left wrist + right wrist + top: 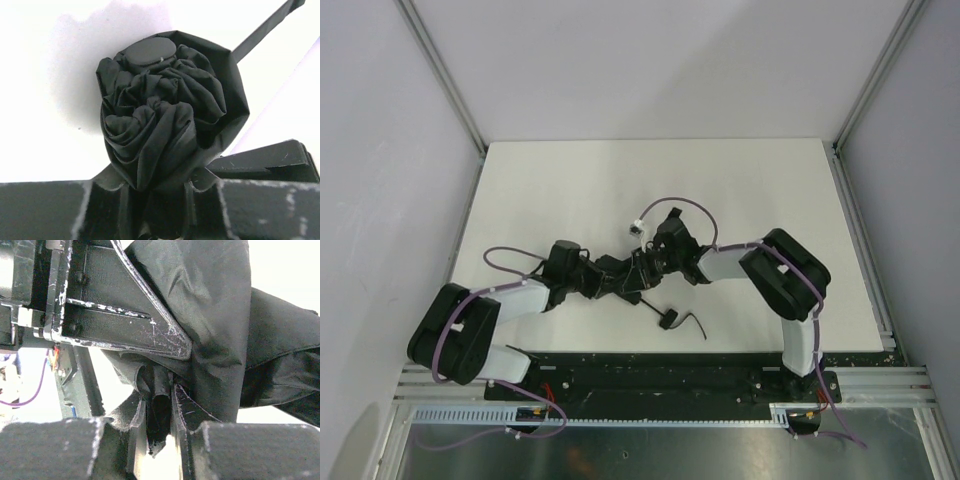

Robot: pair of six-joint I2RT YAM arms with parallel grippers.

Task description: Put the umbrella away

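The left gripper [156,202] clamps the bunched umbrella [165,105]; the right gripper [159,422] pinches a fold of its fabric. All three views show the table [740,190].

The right jaws pinch a fold of the umbrella [215,315].

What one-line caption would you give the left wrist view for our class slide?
Left gripper grips the bunched black umbrella, its round end cap facing the camera.
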